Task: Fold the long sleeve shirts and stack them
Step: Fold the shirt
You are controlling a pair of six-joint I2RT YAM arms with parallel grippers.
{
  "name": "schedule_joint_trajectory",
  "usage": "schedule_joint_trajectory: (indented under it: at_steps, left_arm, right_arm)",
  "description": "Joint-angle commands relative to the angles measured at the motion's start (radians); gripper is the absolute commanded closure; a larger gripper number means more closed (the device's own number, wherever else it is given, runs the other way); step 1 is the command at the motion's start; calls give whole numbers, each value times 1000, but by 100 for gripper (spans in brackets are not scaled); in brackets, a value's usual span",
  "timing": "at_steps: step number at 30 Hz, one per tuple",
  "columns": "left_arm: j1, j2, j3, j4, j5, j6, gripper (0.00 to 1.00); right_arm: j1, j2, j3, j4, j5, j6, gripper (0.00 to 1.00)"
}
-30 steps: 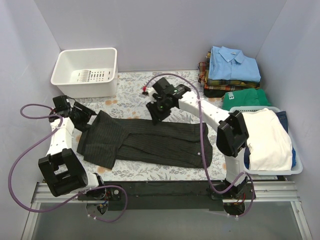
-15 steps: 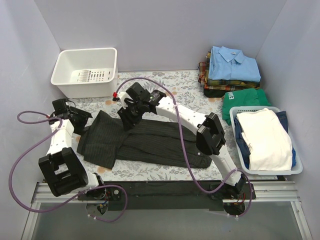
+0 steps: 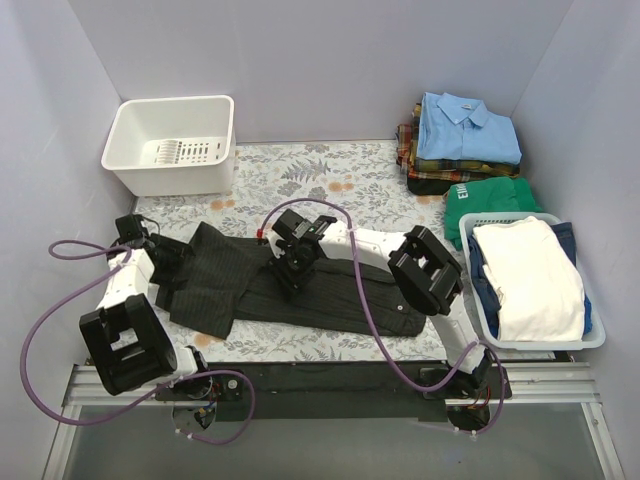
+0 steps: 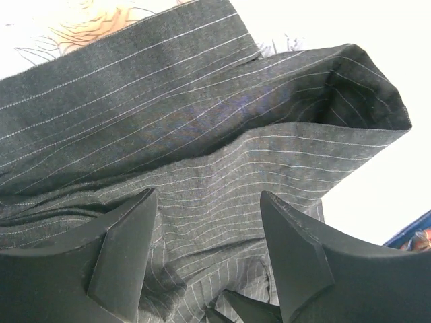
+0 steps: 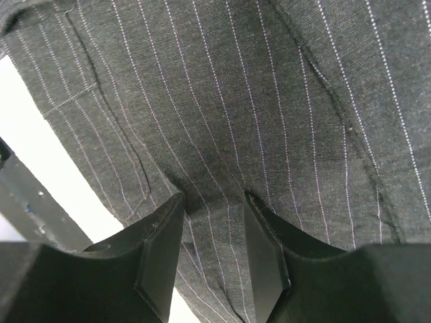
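Observation:
A black-charcoal pinstriped long sleeve shirt [image 3: 330,290] lies spread across the flowered table, one sleeve folded over at its left end. My left gripper [image 3: 168,265] is at that left end. In the left wrist view its jaws [image 4: 209,195] stand open and low over rumpled striped cloth [image 4: 202,134]. My right gripper [image 3: 290,268] is down on the shirt's middle. In the right wrist view the fingertips [image 5: 214,196] are apart and press into the pinstriped cloth [image 5: 222,101]. More folded long sleeve shirts are stacked at the back right, a light blue one [image 3: 468,128] on plaid ones [image 3: 415,152].
A white bin [image 3: 170,145] stands at the back left. A green garment [image 3: 495,195] lies below the folded stack. On the right, a pale blue basket [image 3: 475,300] holds white and blue clothes. Purple cables loop from both arms.
My right gripper swung left along the shirt's far edge, then came nearer and down onto its middle. My left gripper shifted slightly nearer, onto the shirt's left end.

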Motion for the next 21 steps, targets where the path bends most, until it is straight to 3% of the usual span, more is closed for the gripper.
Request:
schedule_joint_trajectory:
  at_steps: [1, 6, 11, 21]
  left_arm:
    - [4, -66, 6, 18, 40, 19, 38]
    - [4, -134, -14, 53, 97, 44, 38]
    - [4, -157, 10, 53, 121, 47, 38]
    - [3, -67, 132, -4, 22, -2, 38]
  right_arm:
    - [-6, -33, -58, -37, 140, 6, 51]
    - [-42, -79, -174, -61, 199, 27, 51]
    - [-44, -141, -188, -58, 177, 29, 51]
    - [49, -129, 219, -57, 52, -54, 49]
